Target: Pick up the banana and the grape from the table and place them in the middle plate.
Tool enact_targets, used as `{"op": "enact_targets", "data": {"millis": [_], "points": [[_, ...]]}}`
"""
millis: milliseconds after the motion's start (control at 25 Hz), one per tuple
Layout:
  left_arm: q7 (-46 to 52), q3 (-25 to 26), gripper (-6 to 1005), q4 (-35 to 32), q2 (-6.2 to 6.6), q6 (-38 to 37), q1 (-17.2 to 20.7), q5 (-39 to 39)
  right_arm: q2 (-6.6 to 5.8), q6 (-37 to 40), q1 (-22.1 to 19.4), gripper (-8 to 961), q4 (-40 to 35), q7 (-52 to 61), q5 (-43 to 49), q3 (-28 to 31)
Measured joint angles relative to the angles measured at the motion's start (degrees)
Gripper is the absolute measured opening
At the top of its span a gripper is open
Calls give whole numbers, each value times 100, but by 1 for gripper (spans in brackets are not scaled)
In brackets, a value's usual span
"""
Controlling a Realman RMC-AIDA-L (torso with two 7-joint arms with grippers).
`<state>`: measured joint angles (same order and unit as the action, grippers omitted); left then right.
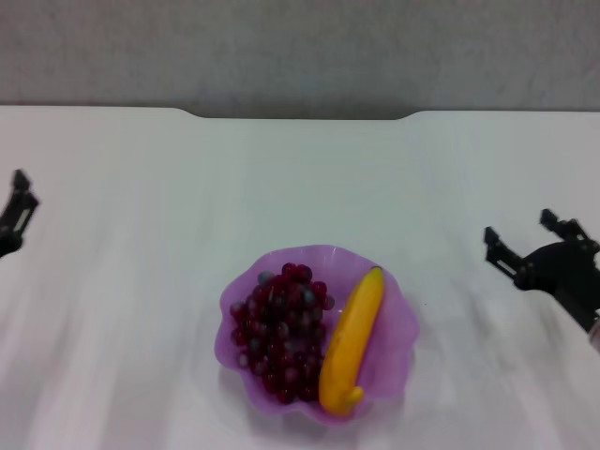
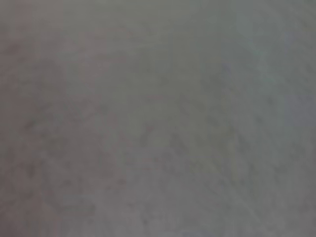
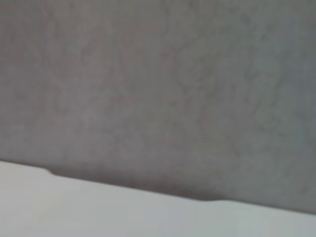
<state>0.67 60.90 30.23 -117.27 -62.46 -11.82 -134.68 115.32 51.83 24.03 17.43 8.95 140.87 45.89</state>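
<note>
- Head view: the white table (image 1: 141, 281) is seen spreading wide, its far edge notched in the middle, and a grey wall (image 1: 300, 47) is seen behind it.
- The middle plate (image 1: 398, 323) is set near the front centre of the table; the grape (image 1: 279, 333) is held in its left half and the banana (image 1: 352, 339) in its right half, side by side.
- The left gripper (image 1: 17, 214) is seen at the left edge, well apart from the plate; whether it is spread or closed cannot be told.
- The right gripper (image 1: 525, 246) is held over the table at the right, fingers spread, nothing grasped.
- Left wrist view: only a plain grey surface is shown.
- Right wrist view: the grey wall (image 3: 158, 84) is shown above the table's (image 3: 98, 212) notched far edge.
</note>
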Motion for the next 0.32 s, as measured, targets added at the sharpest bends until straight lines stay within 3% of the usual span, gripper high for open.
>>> {"op": "enact_targets", "data": {"millis": [160,320], "points": [[1642,23,896,-1147,24,-115,-396,4,2,74,-36,884,-51,-410,-442,19],[1951,14,896,-1547,14,-82,-459,-2,11,80,-135,884,-41,-842,-558,28]]}}
